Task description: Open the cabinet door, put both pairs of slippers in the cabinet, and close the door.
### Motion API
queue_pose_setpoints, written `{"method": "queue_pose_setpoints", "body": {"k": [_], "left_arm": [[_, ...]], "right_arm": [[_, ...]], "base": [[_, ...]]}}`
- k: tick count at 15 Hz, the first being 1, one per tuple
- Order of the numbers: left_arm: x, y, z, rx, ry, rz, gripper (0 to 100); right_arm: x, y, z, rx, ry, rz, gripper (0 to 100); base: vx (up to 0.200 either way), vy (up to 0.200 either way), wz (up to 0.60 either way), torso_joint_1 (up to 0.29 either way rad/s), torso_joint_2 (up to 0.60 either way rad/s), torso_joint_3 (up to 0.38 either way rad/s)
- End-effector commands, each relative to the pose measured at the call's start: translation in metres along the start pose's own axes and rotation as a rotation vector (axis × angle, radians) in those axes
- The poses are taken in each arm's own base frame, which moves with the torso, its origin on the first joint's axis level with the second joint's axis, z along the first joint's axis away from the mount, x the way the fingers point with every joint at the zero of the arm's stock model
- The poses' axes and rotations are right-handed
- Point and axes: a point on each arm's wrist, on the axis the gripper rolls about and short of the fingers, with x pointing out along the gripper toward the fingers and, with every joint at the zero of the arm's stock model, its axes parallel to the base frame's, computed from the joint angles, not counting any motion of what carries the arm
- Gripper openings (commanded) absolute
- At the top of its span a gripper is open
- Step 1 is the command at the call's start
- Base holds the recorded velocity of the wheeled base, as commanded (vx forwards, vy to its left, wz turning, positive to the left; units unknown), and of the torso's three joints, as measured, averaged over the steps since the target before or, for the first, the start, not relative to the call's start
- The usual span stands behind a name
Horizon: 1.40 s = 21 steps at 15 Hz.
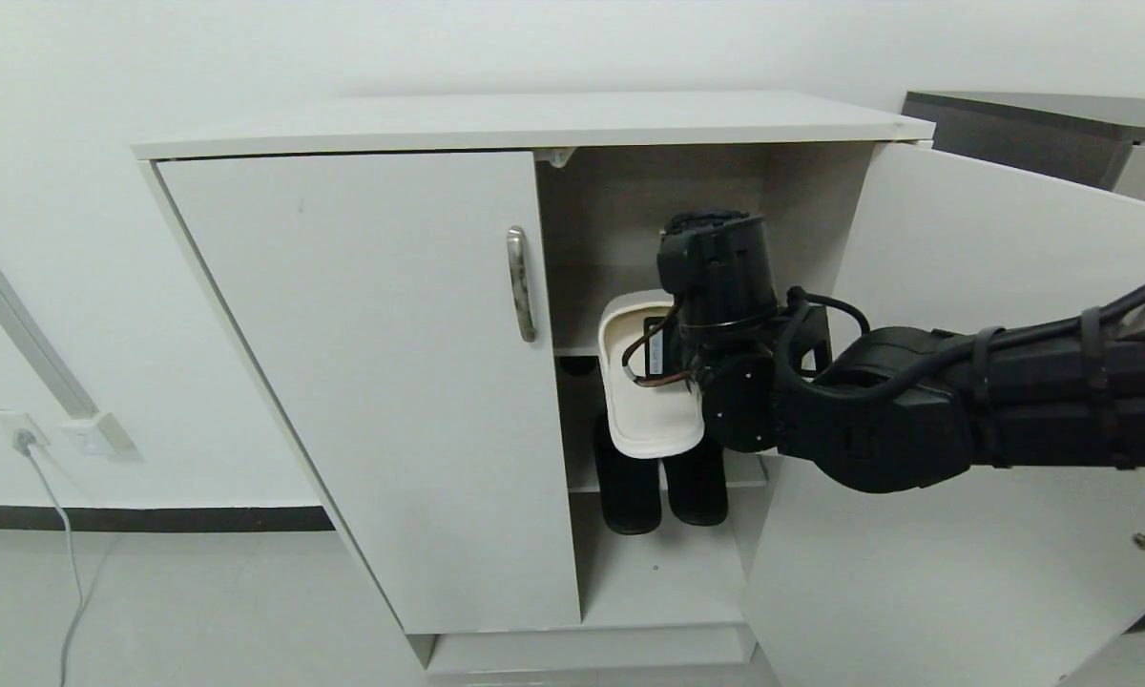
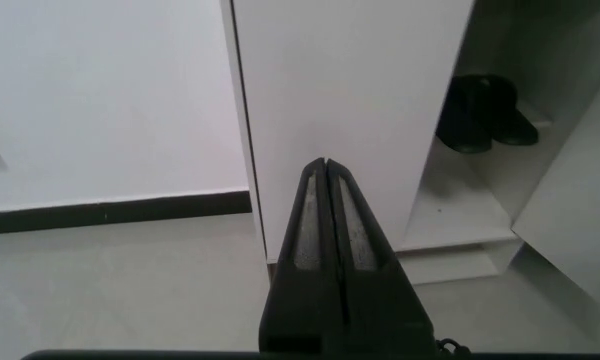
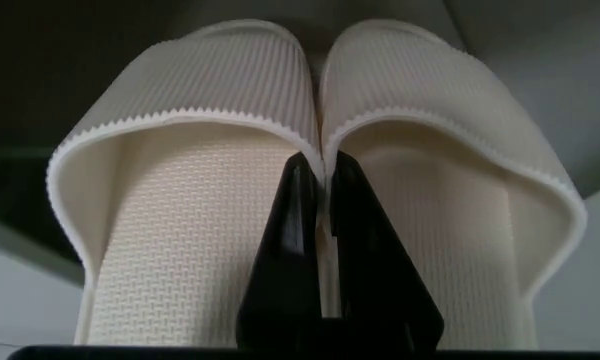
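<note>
Clamping ribbed cream slippers [image 3: 195,200] at adjoining edges is the right tool [image 3: 318,168]; left tool [image 2: 325,168] closed.

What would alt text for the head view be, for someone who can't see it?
The right gripper holds a pair of cream slippers at the open right half of a white cabinet, above a black pair on a shelf. The left door is closed, the right door swung open.

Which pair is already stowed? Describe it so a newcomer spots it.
Find the white cabinet, right door swung open. Inside the open half, on a lower shelf, sit the black slippers, side by side, ends overhanging the shelf edge. They're the dark pair resting free; the cream slippers above are pinched in the right gripper.
</note>
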Motion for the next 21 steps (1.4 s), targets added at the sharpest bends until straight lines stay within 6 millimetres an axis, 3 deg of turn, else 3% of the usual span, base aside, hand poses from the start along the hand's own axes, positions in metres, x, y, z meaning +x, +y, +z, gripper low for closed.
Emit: {"method": "queue_pose_setpoints", "body": {"k": [1, 3, 6, 9, 15, 21], "left_arm": [[0.0, 0.0, 0.0, 0.0, 0.0, 0.001, 0], [0.0, 0.0, 0.0, 0.001, 0.0, 0.001, 0], [0.0, 0.0, 0.0, 0.001, 0.0, 0.001, 0], [0.0, 0.0, 0.0, 0.001, 0.0, -0.001, 0], [0.0, 0.0, 0.0, 0.001, 0.0, 0.001, 0], [0.0, 0.0, 0.0, 0.003, 0.0, -0.001, 0]], "right_arm": [[0.002, 0.001, -0.006, -0.004, -0.001, 0.002, 0], [0.01, 0.003, -0.011, 0.002, -0.017, -0.005, 0], [0.039, 0.003, -0.019, -0.011, -0.058, 0.014, 0], [0.058, 0.002, -0.016, -0.039, -0.098, 0.071, 0], [0.071, 0.007, 0.017, -0.026, -0.028, 0.08, 0], [0.091, 0.002, 0.011, -0.023, -0.003, 0.044, 0]], "base": [[0.0, 0.0, 0.0, 0.0, 0.0, 0.0], [0.0, 0.0, 0.0, 0.0, 0.0, 0.0], [0.0, 0.0, 0.0, 0.0, 0.0, 0.0], [0.0, 0.0, 0.0, 0.0, 0.0, 0.0], [0.0, 0.0, 0.0, 0.0, 0.0, 0.0], [0.0, 0.0, 0.0, 0.0, 0.0, 0.0]]}}
